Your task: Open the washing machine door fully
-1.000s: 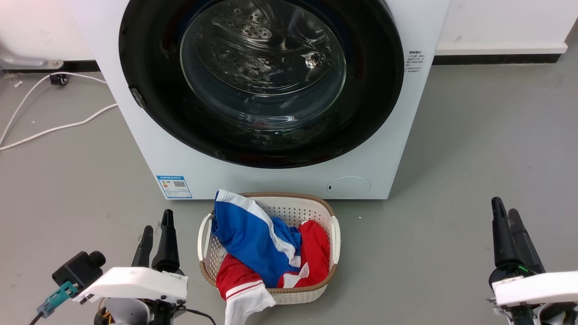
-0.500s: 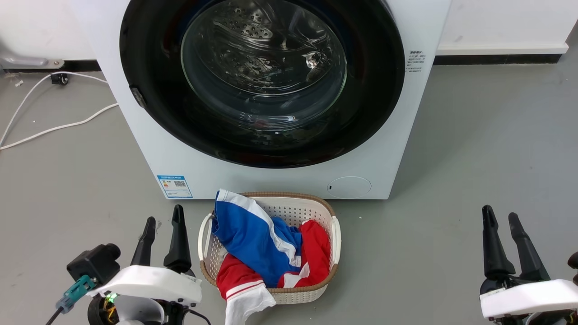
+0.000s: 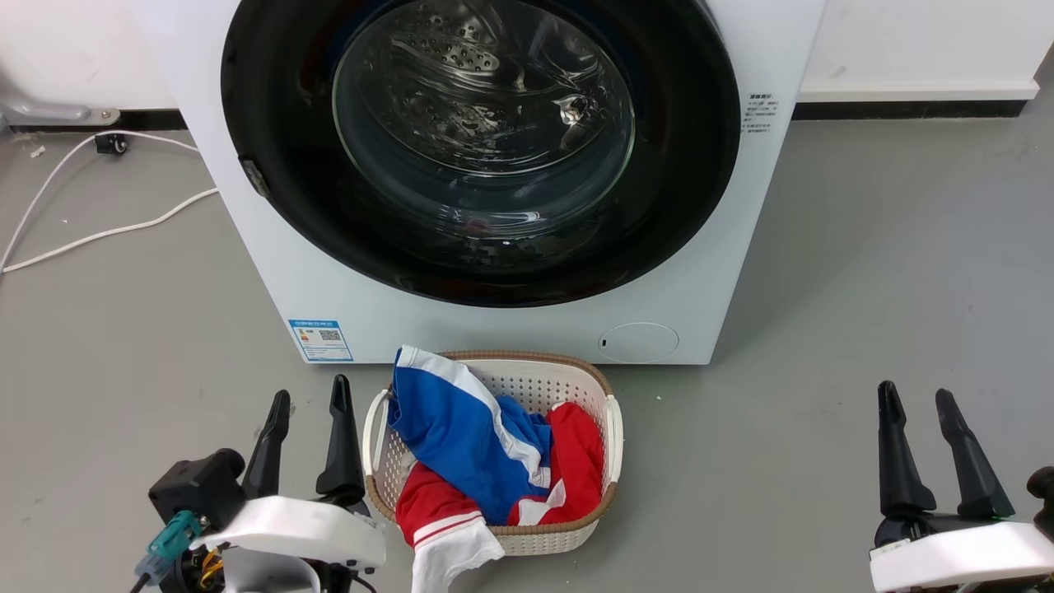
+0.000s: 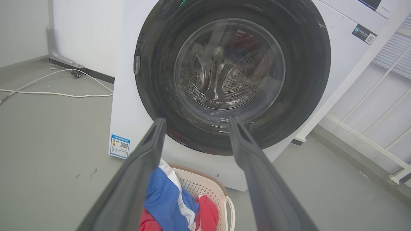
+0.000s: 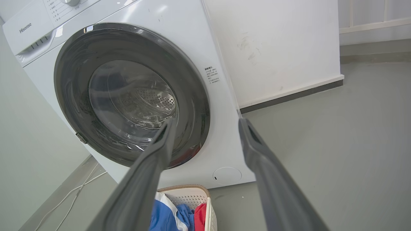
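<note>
The white washing machine [image 3: 346, 288] [image 4: 128, 106] [image 5: 221, 106] stands ahead on the grey floor. Its round glossy black washing machine door [image 3: 683, 165] [image 4: 308, 73] [image 5: 74, 77] lies flat against the front, with the steel drum visible through the glass centre. A small silver latch piece sits on the door's left rim. My left gripper [image 3: 311, 394] [image 4: 196, 121] is open at the lower left, beside the basket and well short of the machine. At the lower right my right gripper [image 3: 912, 394] [image 5: 207, 122] is open too, holding nothing.
A white laundry basket [image 3: 611, 428] [image 4: 221, 199] [image 5: 208, 205] with blue, red and white clothes sits on the floor just before the machine, between my grippers. White cables [image 3: 99, 235] trail on the floor to the left. A wall and dark skirting [image 3: 906, 107] run behind.
Both grippers have kept their fingers wide open. The left gripper has shifted right toward the basket; the right gripper has shifted slightly. The door has not moved.
</note>
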Controlling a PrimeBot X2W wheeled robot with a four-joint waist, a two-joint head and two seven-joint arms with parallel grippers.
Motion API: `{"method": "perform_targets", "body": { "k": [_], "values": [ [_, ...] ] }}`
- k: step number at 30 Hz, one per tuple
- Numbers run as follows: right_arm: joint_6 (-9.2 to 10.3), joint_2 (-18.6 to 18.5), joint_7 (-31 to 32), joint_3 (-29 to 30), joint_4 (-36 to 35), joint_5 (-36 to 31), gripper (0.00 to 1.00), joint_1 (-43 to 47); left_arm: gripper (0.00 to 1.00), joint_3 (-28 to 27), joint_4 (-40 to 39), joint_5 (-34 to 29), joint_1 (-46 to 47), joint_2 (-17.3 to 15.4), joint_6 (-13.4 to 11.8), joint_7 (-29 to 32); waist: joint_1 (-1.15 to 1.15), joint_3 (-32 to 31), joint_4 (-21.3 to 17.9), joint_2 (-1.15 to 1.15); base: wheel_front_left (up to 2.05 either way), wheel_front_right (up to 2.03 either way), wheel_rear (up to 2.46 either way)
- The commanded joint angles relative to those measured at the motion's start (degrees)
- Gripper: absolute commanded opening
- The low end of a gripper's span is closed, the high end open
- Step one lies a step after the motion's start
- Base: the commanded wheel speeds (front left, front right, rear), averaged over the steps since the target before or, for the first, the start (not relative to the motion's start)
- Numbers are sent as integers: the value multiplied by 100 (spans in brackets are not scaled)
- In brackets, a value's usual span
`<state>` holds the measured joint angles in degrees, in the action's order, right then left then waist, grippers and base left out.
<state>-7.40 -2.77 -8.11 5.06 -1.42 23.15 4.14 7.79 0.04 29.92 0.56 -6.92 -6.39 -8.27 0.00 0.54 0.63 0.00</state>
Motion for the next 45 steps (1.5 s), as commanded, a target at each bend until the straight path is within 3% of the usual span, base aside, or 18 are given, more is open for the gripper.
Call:
{"method": "perform_targets", "body": {
  "k": [1,45],
  "values": [
    [-10,-18,-74,-9,-116,-199,100,34,100,35,-98,-219,-16,-41,-23,-68,0,-3,4,0,0,0,0],
    [-13,-17,-615,-17,-590,-1805,100,432,100,-239,36,-2110,-391,380,332,-599,0,-22,53,0,0,0,0]
  ]
}}
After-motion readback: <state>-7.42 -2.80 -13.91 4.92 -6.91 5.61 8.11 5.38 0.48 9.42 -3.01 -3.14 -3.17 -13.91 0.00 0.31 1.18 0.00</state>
